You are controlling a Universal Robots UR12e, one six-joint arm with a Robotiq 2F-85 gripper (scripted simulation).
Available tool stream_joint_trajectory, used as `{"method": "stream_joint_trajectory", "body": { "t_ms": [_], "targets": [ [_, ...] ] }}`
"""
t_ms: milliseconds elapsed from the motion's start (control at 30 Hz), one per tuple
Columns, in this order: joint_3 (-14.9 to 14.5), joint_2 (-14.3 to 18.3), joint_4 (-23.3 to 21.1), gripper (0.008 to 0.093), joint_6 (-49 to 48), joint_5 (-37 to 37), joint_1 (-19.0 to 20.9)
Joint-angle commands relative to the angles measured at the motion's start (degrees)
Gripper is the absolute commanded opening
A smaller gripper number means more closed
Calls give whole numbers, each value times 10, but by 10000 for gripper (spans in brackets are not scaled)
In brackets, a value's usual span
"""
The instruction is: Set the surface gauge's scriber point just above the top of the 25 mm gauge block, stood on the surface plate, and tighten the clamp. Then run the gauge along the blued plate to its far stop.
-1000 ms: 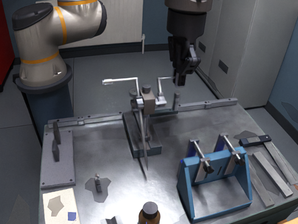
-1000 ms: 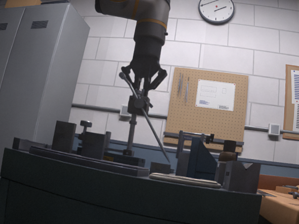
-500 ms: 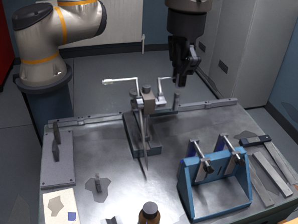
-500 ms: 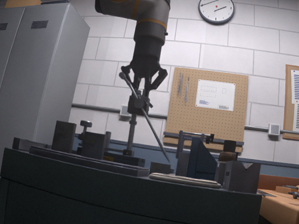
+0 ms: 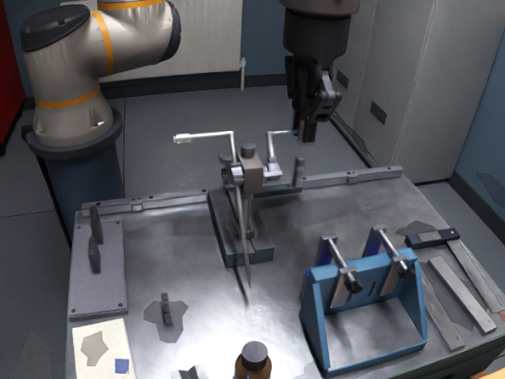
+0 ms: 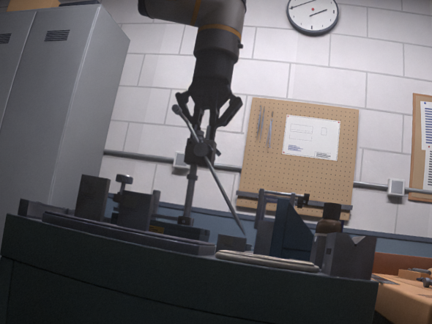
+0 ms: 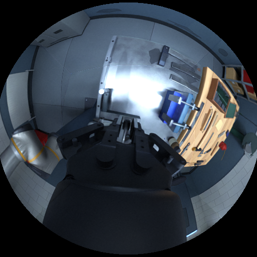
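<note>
Near the back middle of the surface plate stands the surface gauge [image 5: 244,178], its heavy base [image 5: 240,231] on the plate and its post rising to a clamp block [image 6: 197,150]. The long scriber [image 6: 219,183] slants down from the clamp, and its point hangs well to the right of the small gauge block [image 6: 230,242]. My gripper [image 5: 307,135] hovers at the end of the right-hand bent clamp lever [image 5: 276,136], above and behind the clamp. Its fingers are slightly parted and hold nothing. The wrist camera shows mostly my own gripper body [image 7: 125,130].
A rail [image 5: 255,187] with stops runs along the plate's back edge. A blue fixture [image 5: 365,293] stands front right, with straightedges [image 5: 461,293] beyond it. A grey plate with pegs [image 5: 97,267] sits left, a brown bottle [image 5: 253,361] at the front. A grey cabinet [image 6: 55,110] stands behind.
</note>
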Motion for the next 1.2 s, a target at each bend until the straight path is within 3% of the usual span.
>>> {"method": "stream_joint_trajectory", "body": {
  "t_ms": [0,600,933,1167],
  "targets": [
    [-2,-2,2,246,0,0,0],
    [-21,-21,41,246,0,0,0],
    [-21,-21,41,436,0,0,0],
    [-21,-21,41,440,0,0,0]
  ]
}}
